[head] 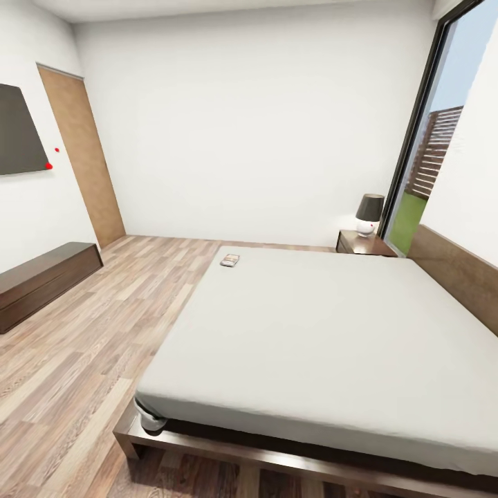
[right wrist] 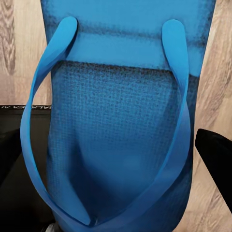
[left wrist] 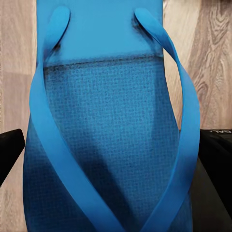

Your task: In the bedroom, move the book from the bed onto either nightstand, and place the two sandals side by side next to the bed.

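From the head view, the bed point(head: 325, 325) is lying ahead with the book point(head: 229, 260) resting on its far corner, well away from the nightstand point(head: 365, 243) beside the headboard, where a lamp point(head: 369, 214) is standing. In the left wrist view, the left tool point(left wrist: 108, 159) is sitting with its dark fingers point(left wrist: 9, 150) on either side of a blue sandal point(left wrist: 111, 125) over the plank floor point(left wrist: 212, 63), apparently clamped on it. In the right wrist view, the right tool point(right wrist: 116, 154) is likewise flanking the other sandal point(right wrist: 125, 125), so the sandal step seems in hand, and the next move is calling for lowering both side by side next to the bed.
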